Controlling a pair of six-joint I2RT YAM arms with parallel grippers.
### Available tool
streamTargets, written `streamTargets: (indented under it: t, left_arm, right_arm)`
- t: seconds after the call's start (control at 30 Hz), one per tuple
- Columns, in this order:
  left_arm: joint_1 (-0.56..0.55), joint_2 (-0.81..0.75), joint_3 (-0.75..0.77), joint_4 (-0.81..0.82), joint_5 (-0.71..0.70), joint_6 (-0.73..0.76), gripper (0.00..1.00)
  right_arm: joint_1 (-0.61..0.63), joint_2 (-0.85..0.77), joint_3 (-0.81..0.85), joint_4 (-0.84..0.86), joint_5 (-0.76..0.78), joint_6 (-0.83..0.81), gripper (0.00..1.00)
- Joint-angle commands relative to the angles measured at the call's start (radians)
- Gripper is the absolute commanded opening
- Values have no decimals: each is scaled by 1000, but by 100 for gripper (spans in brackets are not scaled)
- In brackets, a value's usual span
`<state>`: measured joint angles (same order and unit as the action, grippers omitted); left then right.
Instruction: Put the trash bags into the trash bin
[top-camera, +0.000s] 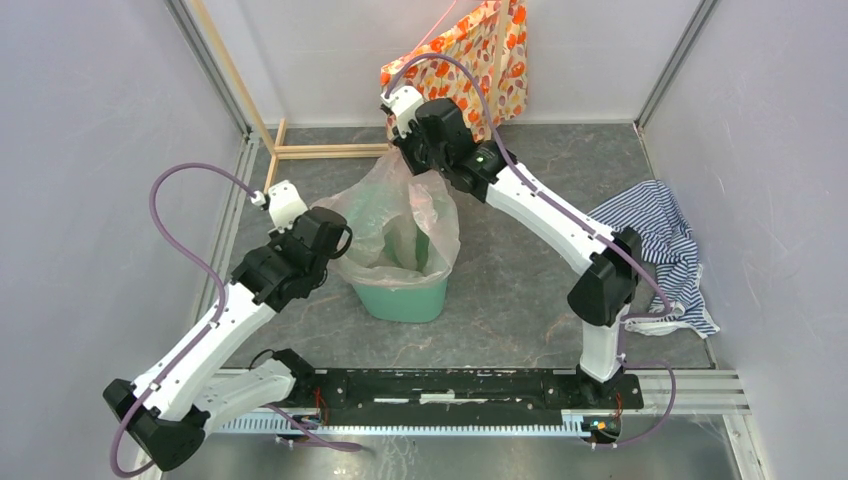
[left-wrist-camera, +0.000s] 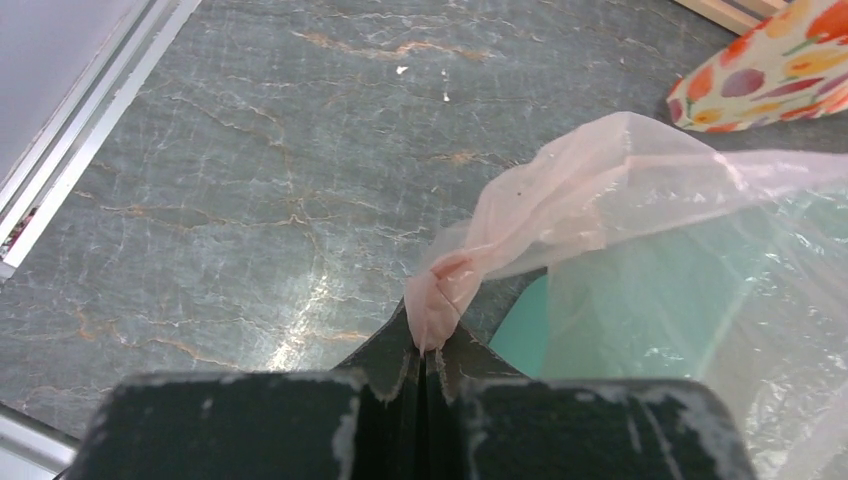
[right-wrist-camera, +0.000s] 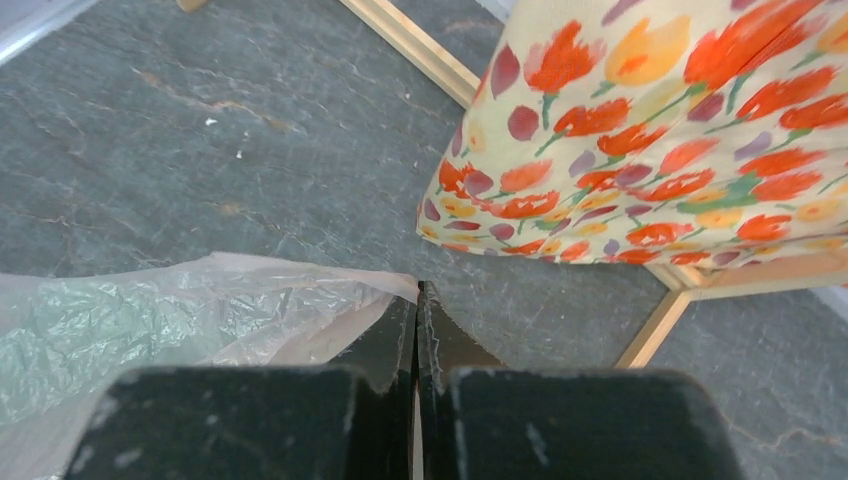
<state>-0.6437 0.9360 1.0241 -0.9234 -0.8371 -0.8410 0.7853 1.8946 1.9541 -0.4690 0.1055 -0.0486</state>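
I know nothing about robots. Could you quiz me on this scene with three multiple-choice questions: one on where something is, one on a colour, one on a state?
1. Where does the striped cloth lie?
A. hanging from the wooden frame
B. on the table, at the far right
C. under the floral bag

2. What colour is the trash bin?
A. red
B. mint green
C. black

3. What are the left jaws doing?
A. standing wide open
B. holding the cloth
C. shut on a corner of the clear trash bag

Answers:
1 B: it lies crumpled at that side of the overhead view.
2 B: green walls show below the film.
3 C: the twisted film runs in between the closed jaws.
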Motion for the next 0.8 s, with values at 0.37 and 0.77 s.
streamTargets:
  t: [0.37, 0.77]
  left_arm:
    - [86, 27, -116, 183, 162, 35, 2]
    - [86, -22, -180, 222, 246, 34, 2]
  right_arm:
    - [-60, -37, -43, 26, -76, 116, 4]
    - [-60, -125, 74, -105, -67, 134, 69]
